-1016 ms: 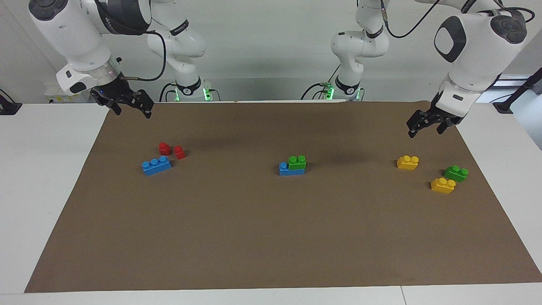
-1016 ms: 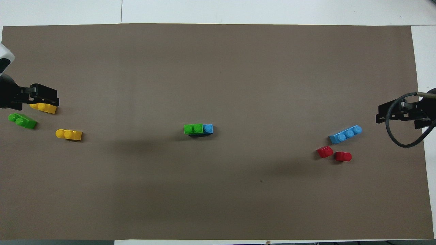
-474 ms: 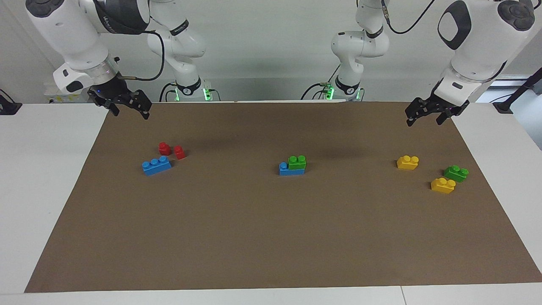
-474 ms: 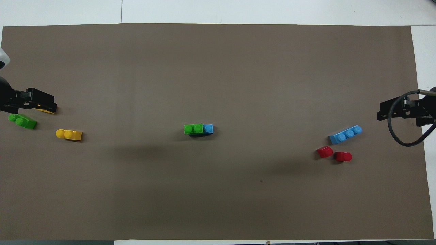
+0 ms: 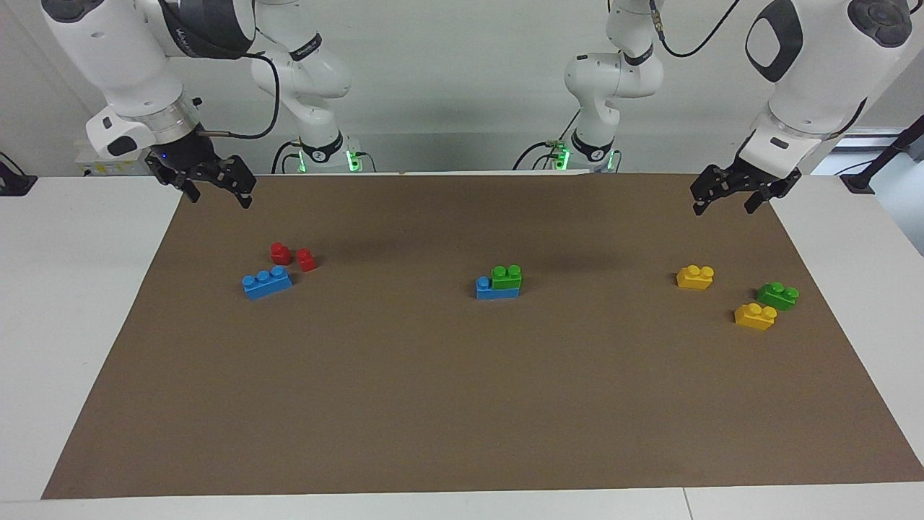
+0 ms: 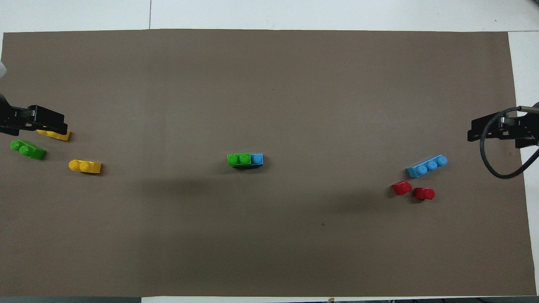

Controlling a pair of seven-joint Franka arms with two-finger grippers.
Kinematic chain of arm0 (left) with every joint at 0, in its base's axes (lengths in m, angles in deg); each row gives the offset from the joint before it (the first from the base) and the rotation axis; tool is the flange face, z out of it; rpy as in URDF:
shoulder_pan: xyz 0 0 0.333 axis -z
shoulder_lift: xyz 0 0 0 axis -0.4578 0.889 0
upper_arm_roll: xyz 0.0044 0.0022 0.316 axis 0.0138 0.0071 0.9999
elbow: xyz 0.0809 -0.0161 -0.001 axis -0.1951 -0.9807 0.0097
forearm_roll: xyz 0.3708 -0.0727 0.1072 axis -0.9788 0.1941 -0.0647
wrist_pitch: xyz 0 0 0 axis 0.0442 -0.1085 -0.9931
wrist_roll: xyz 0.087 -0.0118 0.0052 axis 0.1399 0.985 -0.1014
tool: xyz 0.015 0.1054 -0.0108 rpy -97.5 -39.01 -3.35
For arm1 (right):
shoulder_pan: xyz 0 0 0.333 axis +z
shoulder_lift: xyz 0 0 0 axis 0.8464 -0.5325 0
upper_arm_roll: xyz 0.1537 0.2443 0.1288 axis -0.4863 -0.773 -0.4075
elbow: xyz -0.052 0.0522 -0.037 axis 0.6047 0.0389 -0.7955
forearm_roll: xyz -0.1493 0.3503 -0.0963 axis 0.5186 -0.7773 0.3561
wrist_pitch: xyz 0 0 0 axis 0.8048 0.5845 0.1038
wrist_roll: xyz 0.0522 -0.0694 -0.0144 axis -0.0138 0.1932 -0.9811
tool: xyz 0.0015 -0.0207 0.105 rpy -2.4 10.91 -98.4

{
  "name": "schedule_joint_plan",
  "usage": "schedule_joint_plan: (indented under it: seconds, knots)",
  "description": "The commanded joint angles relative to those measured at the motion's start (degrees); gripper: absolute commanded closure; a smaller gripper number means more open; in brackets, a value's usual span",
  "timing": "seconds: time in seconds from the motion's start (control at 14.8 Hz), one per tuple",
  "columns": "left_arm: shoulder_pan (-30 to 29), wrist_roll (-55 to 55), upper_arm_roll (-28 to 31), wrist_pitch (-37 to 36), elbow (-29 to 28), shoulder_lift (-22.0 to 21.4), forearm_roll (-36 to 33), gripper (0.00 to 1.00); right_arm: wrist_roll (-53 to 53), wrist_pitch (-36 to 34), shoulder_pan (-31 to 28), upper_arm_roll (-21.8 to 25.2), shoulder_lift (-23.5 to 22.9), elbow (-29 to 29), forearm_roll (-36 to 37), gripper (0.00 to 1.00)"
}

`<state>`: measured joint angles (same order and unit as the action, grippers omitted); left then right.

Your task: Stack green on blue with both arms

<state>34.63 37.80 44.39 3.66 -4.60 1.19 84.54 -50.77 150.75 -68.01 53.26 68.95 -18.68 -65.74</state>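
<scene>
The green brick (image 5: 507,276) sits on top of the blue three-stud brick (image 5: 486,289) at the middle of the brown mat, covering two studs and leaving one blue stud bare. The stack also shows in the overhead view, green brick (image 6: 238,159) on blue brick (image 6: 257,158). My left gripper (image 5: 724,205) is open and empty, raised over the mat's edge at the left arm's end; in the overhead view the left gripper (image 6: 44,123) partly covers a yellow brick. My right gripper (image 5: 219,193) is open and empty, raised over the mat's edge at the right arm's end.
A second blue brick (image 5: 267,282) and two red bricks (image 5: 280,253) lie toward the right arm's end. Two yellow bricks (image 5: 695,276), (image 5: 755,315) and a darker green brick (image 5: 777,295) lie toward the left arm's end. The brown mat (image 5: 462,404) covers the table.
Both grippers have barely moved and stay raised at their own ends of the table, empty. The bricks have not moved.
</scene>
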Motion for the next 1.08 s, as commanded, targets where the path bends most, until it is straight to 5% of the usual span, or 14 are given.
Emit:
schedule_joint_plan:
  seconds: [0.0,1.02]
  knots:
    - [0.44,0.8,0.35,0.18,0.63,-0.06,0.23,0.0,4.87,0.22,-0.89,-0.67,-0.62,0.69,1.09,0.0]
    - [0.36,0.88,0.44,1.23,0.63,-0.15,0.84,0.0,8.14,-1.54,-0.44,-0.67,-0.18,0.17,1.09,0.0]
